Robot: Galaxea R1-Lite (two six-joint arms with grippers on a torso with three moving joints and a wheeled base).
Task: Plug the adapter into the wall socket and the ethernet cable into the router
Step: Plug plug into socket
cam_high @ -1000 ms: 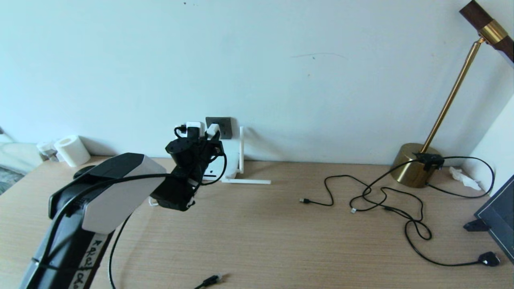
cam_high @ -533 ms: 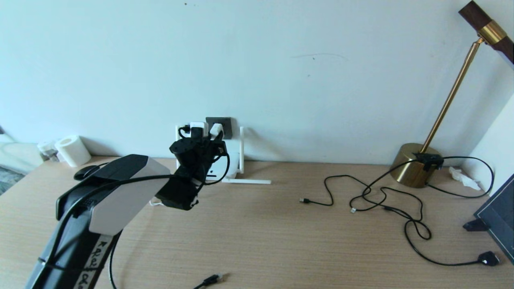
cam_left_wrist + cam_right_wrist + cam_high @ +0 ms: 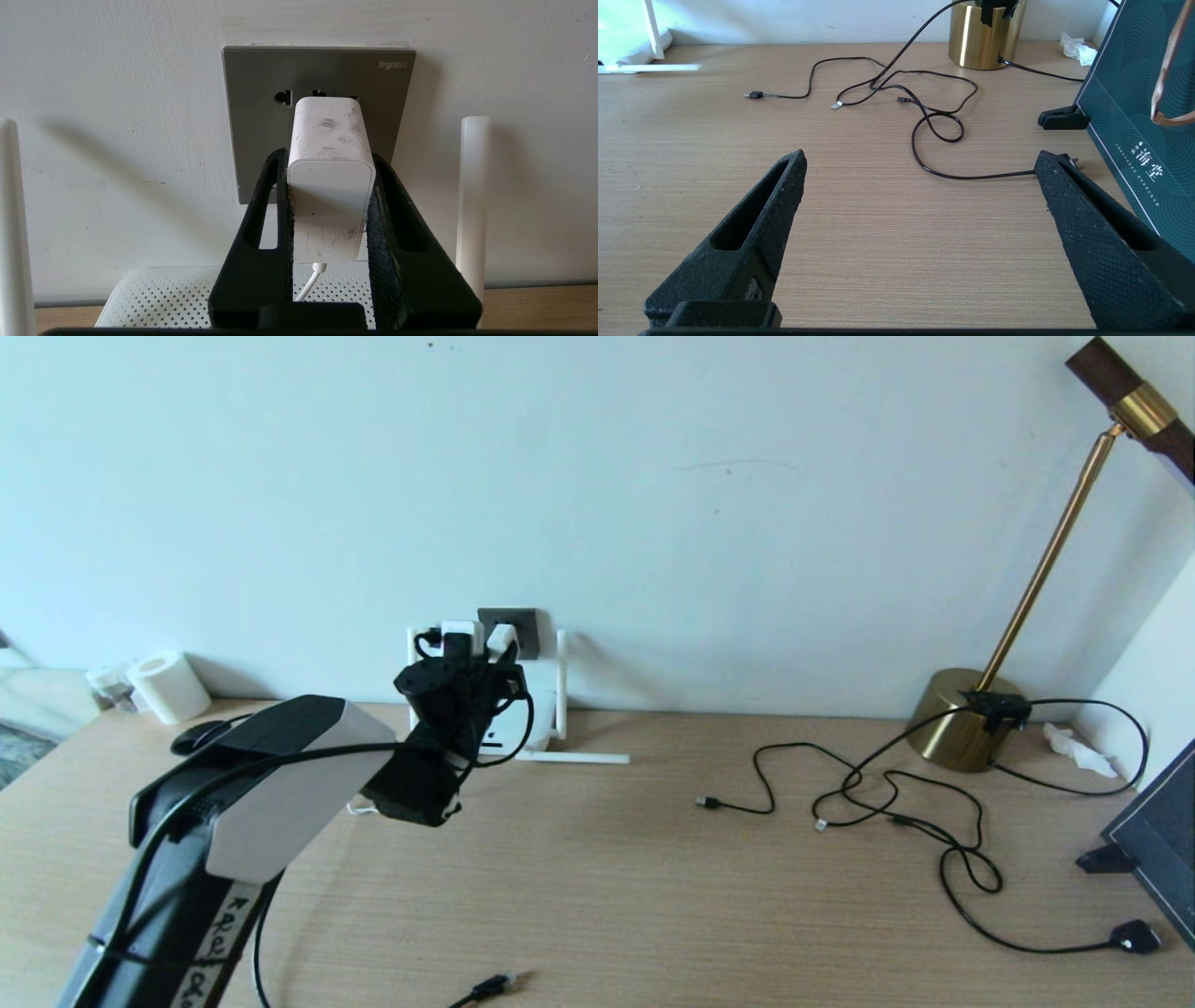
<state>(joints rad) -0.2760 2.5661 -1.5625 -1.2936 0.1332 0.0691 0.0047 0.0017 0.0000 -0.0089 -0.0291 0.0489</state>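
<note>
My left gripper (image 3: 329, 156) is shut on the white adapter (image 3: 329, 186), whose thin white cord hangs out of its rear. The adapter's front end meets the dark grey wall socket (image 3: 261, 116) at the upper row of holes; its pins are hidden. In the head view, the adapter (image 3: 499, 637) overlaps the socket (image 3: 521, 627). Below the socket lies the white router (image 3: 163, 298) with upright antennas (image 3: 473, 186). The ethernet cable (image 3: 490, 983) lies at the table's near edge, held by nothing. My right gripper (image 3: 920, 158) hovers open over bare table, out of the head view.
A brass lamp (image 3: 966, 719) stands at the back right, with thin black cords (image 3: 887, 793) tangled in front of it and a flat black plug (image 3: 1137, 938). A dark board (image 3: 1162, 840) stands at the right edge. A paper roll (image 3: 168, 686) sits at the back left.
My left gripper carried the adapter a little to the right and closer to the socket a second ago. It has held still for the last half second.
</note>
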